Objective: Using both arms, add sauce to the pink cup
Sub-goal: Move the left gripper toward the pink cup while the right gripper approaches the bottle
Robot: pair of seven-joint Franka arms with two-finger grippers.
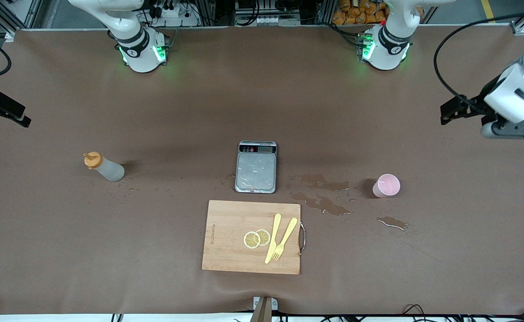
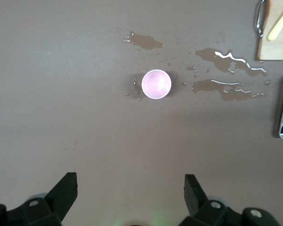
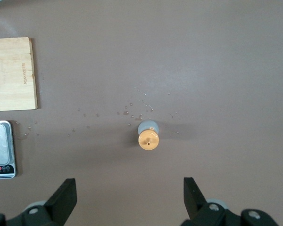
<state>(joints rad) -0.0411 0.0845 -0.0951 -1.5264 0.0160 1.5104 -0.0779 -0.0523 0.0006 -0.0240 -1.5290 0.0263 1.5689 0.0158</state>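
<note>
The sauce bottle (image 1: 104, 167), translucent grey-white with an orange nozzle cap, stands upright on the brown table toward the right arm's end. In the right wrist view the sauce bottle (image 3: 148, 136) shows from above, apart from my right gripper (image 3: 129, 186), which hangs open and empty over bare table. The pink cup (image 1: 387, 185) stands upright toward the left arm's end, beside wet patches. My left gripper (image 2: 130, 181) is open and empty high over bare table, with the pink cup (image 2: 156, 84) well clear of its fingers. Both arms (image 1: 517, 94) are raised at the table's ends.
A steel-plated scale (image 1: 256, 167) sits mid-table between bottle and cup. Nearer the front camera lies a wooden cutting board (image 1: 226, 223) with lemon slices (image 1: 256, 238), a yellow knife and a fork. Puddles (image 1: 320, 203) spread between scale and cup.
</note>
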